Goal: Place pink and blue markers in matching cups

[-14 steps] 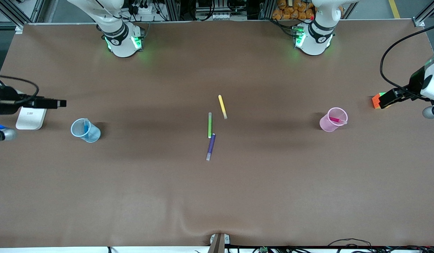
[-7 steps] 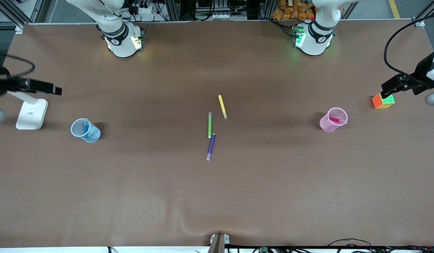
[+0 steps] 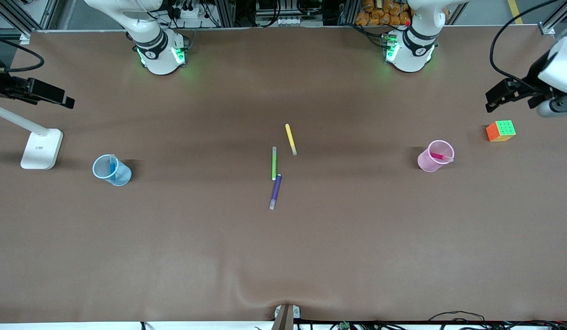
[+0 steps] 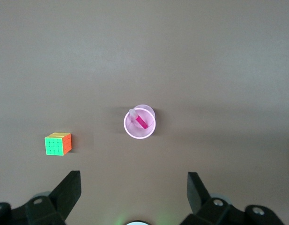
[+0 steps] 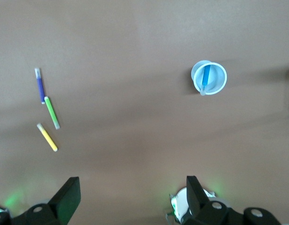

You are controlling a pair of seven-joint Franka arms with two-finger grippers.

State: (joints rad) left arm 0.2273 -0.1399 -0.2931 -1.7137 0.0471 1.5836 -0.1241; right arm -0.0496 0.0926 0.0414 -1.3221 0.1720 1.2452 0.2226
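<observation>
Seemingly done: pink marker (image 3: 438, 156) leans in the pink cup (image 3: 434, 156), blue marker (image 3: 112, 166) in the blue cup (image 3: 111, 170), so left gripper (image 4: 132, 190) and right gripper (image 5: 131, 194), spread wide and empty, should clear away high.

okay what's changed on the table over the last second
Only the arms moved. The left gripper, open and empty, drew back from over the cube toward the bases, uncovering it. The right gripper, also open, drew back the same way above the white stand. Nothing was taken or let go. The pink marker stays in the pink cup, the blue marker in the blue cup, and the three loose pens lie unmoved.
</observation>
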